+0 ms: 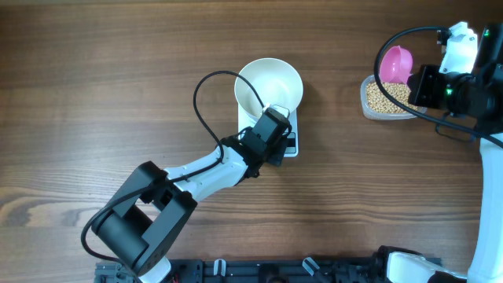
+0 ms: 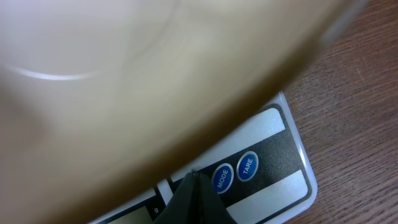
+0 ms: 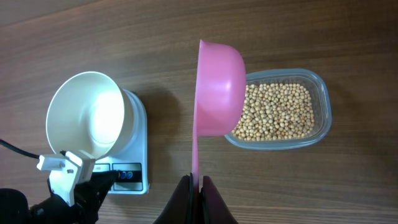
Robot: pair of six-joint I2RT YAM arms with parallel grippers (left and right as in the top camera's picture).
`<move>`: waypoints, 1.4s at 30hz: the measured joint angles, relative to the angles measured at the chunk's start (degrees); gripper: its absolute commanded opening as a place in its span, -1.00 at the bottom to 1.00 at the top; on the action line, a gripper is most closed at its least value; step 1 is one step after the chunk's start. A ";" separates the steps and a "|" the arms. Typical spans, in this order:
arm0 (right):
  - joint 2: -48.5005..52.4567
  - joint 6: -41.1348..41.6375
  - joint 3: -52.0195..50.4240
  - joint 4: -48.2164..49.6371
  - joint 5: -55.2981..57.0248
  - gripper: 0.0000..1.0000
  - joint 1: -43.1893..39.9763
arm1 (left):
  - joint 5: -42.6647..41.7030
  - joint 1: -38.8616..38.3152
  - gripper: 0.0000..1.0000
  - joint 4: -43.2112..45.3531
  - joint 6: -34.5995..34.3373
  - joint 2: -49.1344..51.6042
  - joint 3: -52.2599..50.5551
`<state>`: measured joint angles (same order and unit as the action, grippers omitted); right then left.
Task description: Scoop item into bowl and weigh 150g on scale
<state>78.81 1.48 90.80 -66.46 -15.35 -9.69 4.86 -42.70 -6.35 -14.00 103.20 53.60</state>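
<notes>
Two words are all I can read: "MODE" and "TARE", white on two blue oval buttons [image 2: 235,172] set in the dark panel of the flat white square kitchen scale [image 2: 283,193]; only the left wrist camera shows them, and the scale's display is not legible in any view. That camera also has the left gripper [image 2: 196,180] with its fingers pressed together into a single dark point at the panel, just beside MODE; whether it touches I cannot tell. Blurred cream surface close to the lens fills the upper left of that picture.

From overhead I see the deep round white bowl [image 1: 269,85] sitting on the scale, covering all but the button strip, its inside plain white. The left arm [image 1: 204,177] reaches in from the near side, and its black cable [image 1: 196,98] loops over the brown wood-grain table [image 1: 94,79] to the bowl's rim.

The right wrist camera gives me what overhead crowds together: the right gripper [image 3: 198,186] pinching the thin handle of the small pink plastic scoop [image 3: 217,87], whose cup is turned side-on over one end of the clear rounded-rectangular plastic container [image 3: 324,106]. The small round tan beans [image 3: 280,112] lie in that container, well apart from the bowl, with bare table between them. The scoop hides part of the container's end.
</notes>
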 measured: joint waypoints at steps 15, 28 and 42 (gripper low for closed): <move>0.00 0.00 0.00 0.00 0.00 -0.91 0.00 | 0.00 0.00 -0.92 -0.07 0.00 0.00 0.00; 0.00 0.00 0.00 0.00 0.00 -0.91 0.00 | 0.02 0.00 -0.92 0.20 0.00 1.25 0.81; 0.00 0.00 0.00 -0.26 0.00 -0.91 0.00 | 0.02 0.00 -0.92 -0.33 0.00 1.16 1.01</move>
<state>78.81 1.48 90.80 -66.72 -15.35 -9.69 4.89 -42.70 -6.68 -14.00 104.36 54.61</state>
